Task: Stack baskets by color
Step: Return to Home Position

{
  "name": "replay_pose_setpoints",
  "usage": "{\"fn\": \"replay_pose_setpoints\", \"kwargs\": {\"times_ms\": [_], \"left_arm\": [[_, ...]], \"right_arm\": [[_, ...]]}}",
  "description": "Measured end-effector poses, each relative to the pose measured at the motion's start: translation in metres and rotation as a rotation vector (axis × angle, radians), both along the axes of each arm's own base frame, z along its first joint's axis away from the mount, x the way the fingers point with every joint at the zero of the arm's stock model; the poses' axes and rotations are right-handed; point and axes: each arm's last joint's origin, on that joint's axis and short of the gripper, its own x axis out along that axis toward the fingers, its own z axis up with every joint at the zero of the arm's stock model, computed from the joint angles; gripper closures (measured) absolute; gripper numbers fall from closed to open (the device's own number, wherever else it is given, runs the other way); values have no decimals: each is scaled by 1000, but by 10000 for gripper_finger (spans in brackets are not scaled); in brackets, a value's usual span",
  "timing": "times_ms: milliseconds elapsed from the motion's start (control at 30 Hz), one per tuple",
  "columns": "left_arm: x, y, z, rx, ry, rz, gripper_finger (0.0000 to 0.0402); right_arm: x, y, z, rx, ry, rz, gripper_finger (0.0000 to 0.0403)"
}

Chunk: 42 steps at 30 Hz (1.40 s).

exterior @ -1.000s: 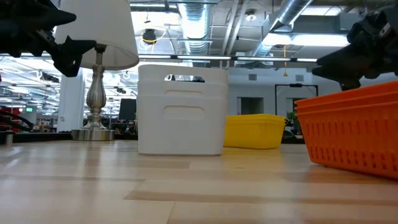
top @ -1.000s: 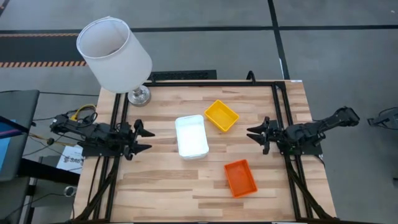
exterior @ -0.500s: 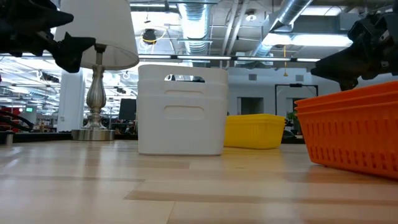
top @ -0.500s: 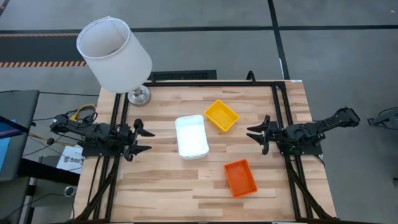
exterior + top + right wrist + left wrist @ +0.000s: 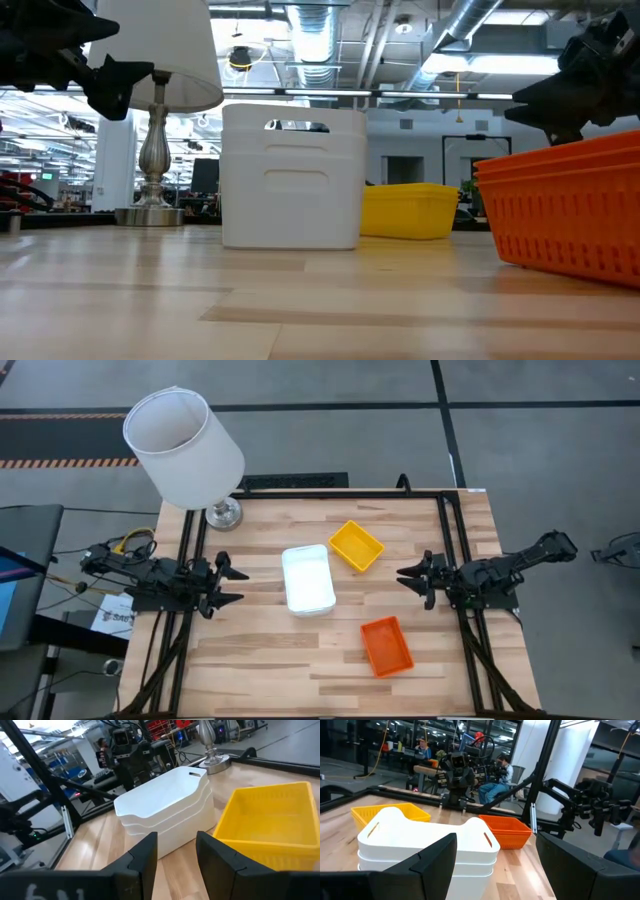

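Three stacks of baskets rest by their bottoms on the wooden table. The white stack [image 5: 308,579] stands mid-table, the yellow stack [image 5: 356,546] beyond it toward the far edge, the orange stack [image 5: 386,645] near the front right. My left gripper [image 5: 236,586] hovers open at the table's left edge, pointing level at the white stack [image 5: 427,847]. My right gripper [image 5: 408,580] hovers open at the right edge, facing the white stack [image 5: 165,810] and the yellow stack [image 5: 270,820]. Neither gripper has anything between its fingers.
A lamp with a large white shade [image 5: 183,447] and a metal foot [image 5: 224,514] stands at the table's far left corner. A black frame [image 5: 440,510] runs along the table's sides and far edge. Bare wood lies along the near edge [image 5: 280,670].
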Motion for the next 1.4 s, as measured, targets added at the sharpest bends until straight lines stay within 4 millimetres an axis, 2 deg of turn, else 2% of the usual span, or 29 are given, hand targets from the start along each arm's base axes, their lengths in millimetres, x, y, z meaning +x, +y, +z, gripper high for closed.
{"fn": "replay_pose_setpoints", "kwargs": {"times_ms": [1400], "left_arm": [[0,0,0,-2,0,1,139]], "right_arm": [[0,0,0,2,-3,2,248]]}}
